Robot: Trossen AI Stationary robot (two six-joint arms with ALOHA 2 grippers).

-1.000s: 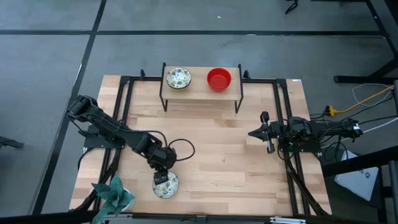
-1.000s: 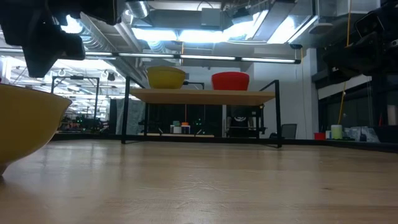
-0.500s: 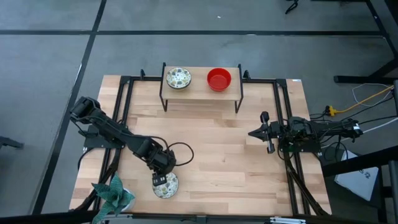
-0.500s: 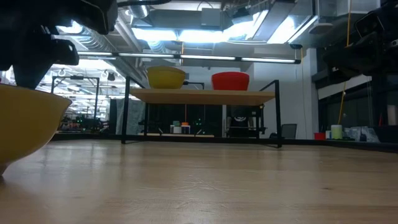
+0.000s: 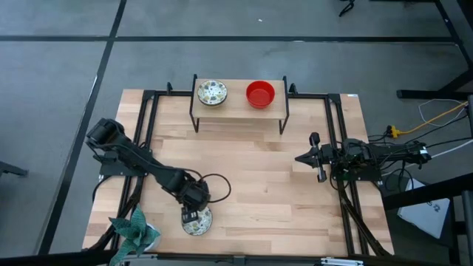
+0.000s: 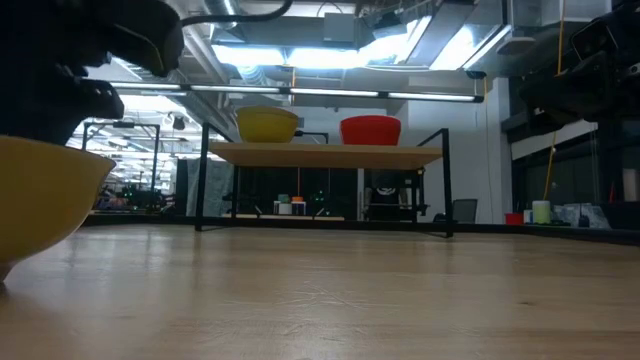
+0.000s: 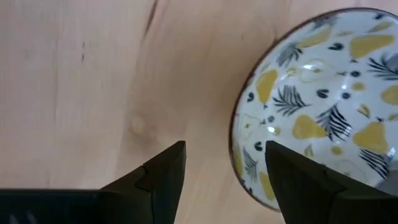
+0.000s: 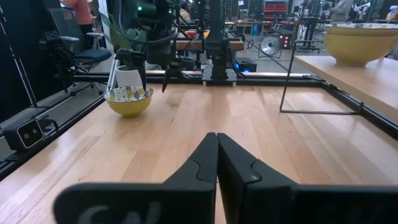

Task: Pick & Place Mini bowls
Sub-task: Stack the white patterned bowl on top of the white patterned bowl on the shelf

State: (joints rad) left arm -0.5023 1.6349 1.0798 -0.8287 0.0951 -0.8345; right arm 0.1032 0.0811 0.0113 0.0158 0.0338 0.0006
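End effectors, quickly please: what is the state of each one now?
Left end effector: open, straddling the rim of the patterned bowl, not gripping it.
Right end effector: closed, holding nothing.

overhead looking down, tabletop level, two wrist cameras, left facing down, right facing forward

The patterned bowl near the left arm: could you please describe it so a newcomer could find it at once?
On the wooden table, look along the near edge, beside the teal leafy object. The patterned bowl sits under the open left gripper, the only bowl not on the raised shelf.
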